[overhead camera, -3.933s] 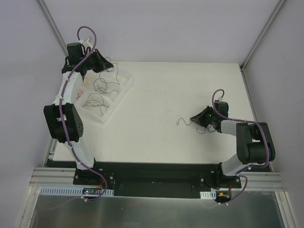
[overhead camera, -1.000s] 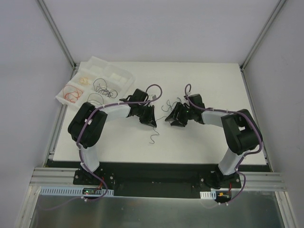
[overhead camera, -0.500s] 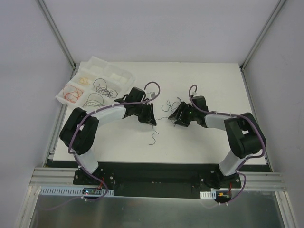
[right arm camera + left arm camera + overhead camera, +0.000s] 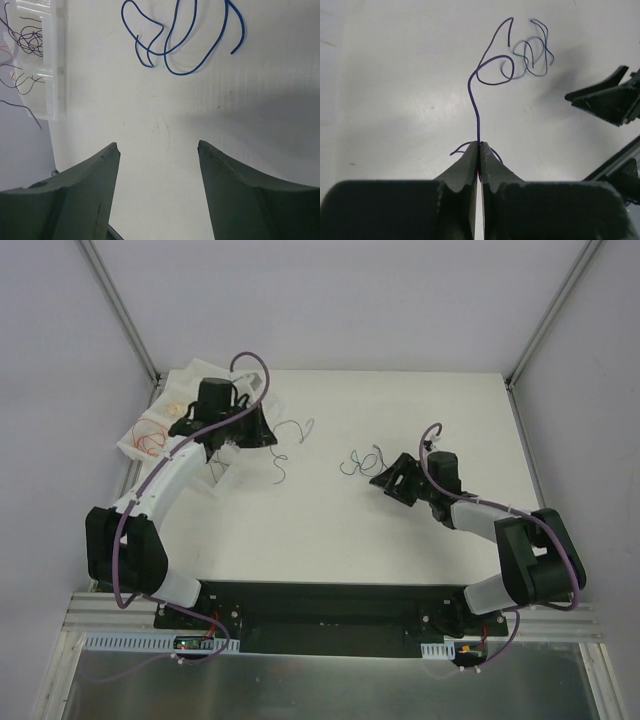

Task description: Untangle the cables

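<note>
Over the white table (image 4: pixel 400 540), the left gripper (image 4: pixel 479 146) pinches one cable (image 4: pixel 478 127); the right gripper (image 4: pixel 159 145) gapes empty before loose cables (image 4: pixel 183 74).

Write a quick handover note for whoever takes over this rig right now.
Left gripper: shut on one dark blue wire, held above the table near the tray.
Right gripper: open, empty, facing the crossed blue wires on the table.
Done: held wire is clear of those; tray already holds wires.
Left: probably tray the held wire, then separate the crossed ones.
</note>
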You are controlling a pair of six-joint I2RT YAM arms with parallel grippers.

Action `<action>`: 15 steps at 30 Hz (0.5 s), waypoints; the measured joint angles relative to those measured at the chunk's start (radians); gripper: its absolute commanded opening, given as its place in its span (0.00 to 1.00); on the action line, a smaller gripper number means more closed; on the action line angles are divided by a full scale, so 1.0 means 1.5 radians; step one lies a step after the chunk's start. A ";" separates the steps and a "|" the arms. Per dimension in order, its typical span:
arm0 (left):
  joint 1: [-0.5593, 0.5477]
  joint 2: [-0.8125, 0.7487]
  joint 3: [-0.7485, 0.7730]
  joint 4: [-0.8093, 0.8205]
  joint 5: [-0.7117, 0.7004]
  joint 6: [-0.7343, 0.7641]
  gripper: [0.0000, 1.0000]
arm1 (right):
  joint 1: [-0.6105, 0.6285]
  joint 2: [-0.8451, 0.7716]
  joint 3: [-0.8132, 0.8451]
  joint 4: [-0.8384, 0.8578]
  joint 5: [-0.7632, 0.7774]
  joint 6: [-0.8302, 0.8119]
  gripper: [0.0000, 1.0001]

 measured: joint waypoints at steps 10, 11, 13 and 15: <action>0.146 0.011 0.148 -0.046 -0.069 0.058 0.00 | -0.006 0.047 0.000 0.044 -0.029 0.010 0.66; 0.154 0.016 0.150 -0.034 -0.075 0.064 0.00 | -0.007 0.047 0.000 0.050 -0.031 0.011 0.66; 0.167 0.031 0.149 -0.009 -0.090 0.071 0.00 | -0.007 0.048 0.000 0.057 -0.034 0.014 0.66; 0.177 0.050 0.147 0.022 -0.104 0.071 0.00 | -0.009 0.049 0.000 0.065 -0.040 0.017 0.66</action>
